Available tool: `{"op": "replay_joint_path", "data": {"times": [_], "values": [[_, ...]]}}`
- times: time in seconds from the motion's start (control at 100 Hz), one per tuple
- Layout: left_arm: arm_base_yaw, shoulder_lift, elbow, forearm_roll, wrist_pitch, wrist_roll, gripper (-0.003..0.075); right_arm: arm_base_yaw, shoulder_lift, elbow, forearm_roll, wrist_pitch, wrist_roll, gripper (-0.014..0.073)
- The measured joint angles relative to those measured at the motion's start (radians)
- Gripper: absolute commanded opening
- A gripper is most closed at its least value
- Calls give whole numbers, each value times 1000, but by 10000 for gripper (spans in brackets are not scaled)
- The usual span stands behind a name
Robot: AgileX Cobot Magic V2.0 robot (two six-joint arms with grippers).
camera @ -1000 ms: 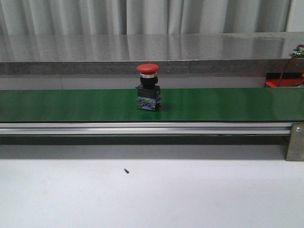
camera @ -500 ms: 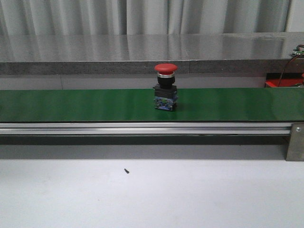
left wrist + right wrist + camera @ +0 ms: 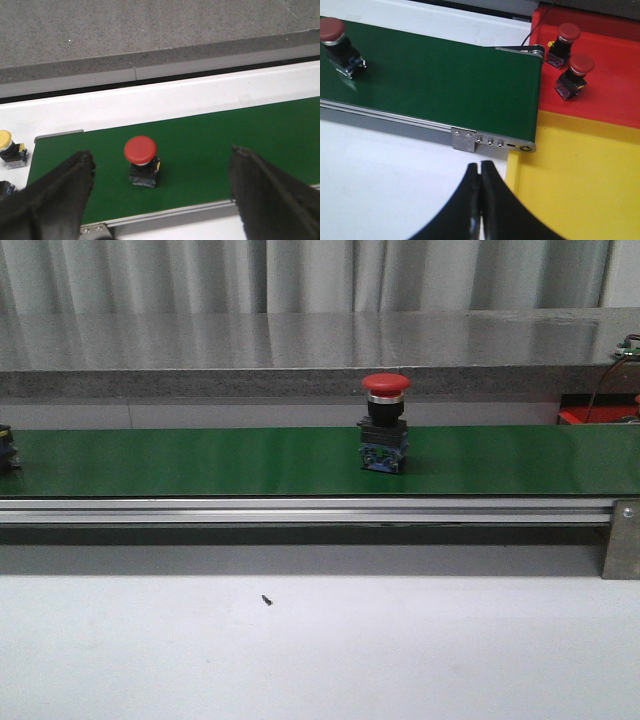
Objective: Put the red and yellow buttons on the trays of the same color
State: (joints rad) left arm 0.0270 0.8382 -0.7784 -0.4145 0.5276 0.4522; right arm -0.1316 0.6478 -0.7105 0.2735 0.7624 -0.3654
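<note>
A red button (image 3: 385, 425) stands upright on the green belt (image 3: 200, 460), a little right of the middle. It also shows in the left wrist view (image 3: 140, 159) and the right wrist view (image 3: 337, 42). My left gripper (image 3: 161, 152) is open and empty above the belt, with the red button between its fingers and below them. A yellow button (image 3: 10, 147) stands just past the belt's end. My right gripper (image 3: 480, 165) is shut and empty over the white table, beside the yellow tray (image 3: 580, 185). The red tray (image 3: 615, 95) holds two red buttons (image 3: 563, 42).
A dark button body (image 3: 5, 448) shows at the belt's left edge in the front view, its cap cut off. The belt's metal rail (image 3: 300, 510) runs along its front. A grey ledge (image 3: 300, 380) lies behind the belt. A small dark speck (image 3: 266, 599) lies on the white table.
The red button has ridden to the right along the belt. A second button body has come into the front view at the belt's left edge.
</note>
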Motion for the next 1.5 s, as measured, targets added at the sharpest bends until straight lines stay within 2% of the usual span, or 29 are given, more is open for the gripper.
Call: {"op": "replay_joint_path", "data": {"times": [0.19, 0.26, 0.46, 1.17, 1.22, 1.27, 1.28, 1.29, 1.36, 1.38, 1.44, 1.5], "values": [[-4, -115, 149, 10, -26, 0, 68, 0, 0, 0, 0, 0, 0, -68], [-16, -140, 183, 10, -40, 0, -18, 0, 0, 0, 0, 0, 0, -68], [-49, -163, 208, 16, -49, 0, -20, 0, 0, 0, 0, -22, 0, -69], [-49, -163, 208, 18, -54, 0, -20, 0, 0, 0, 35, -60, 0, -54], [-49, -163, 208, 18, -54, 0, -20, 0, 0, 0, 40, -58, 0, -10], [-49, -163, 208, 18, -56, 0, -20, 0, 4, 0, 42, -52, 0, 69], [-49, -163, 208, 18, -56, 0, -20, 0, 4, 0, 42, -48, 0, 114], [-49, -163, 208, 18, -56, 0, -20, 0, 6, 0, 42, -47, 0, 114], [-49, -163, 208, 18, -58, 0, -20, 0, 15, 0, 42, -31, 0, 295], [-49, -163, 208, 18, -60, 0, -20, 0, 20, 0, 43, -27, 0, 368], [-49, -163, 208, 18, -60, 0, -20, 0, 33, 0, 43, -20, 0, 483], [-49, -163, 208, 18, -61, 0, -20, 0, 53, 0, 43, -14, 0, 538]]}}
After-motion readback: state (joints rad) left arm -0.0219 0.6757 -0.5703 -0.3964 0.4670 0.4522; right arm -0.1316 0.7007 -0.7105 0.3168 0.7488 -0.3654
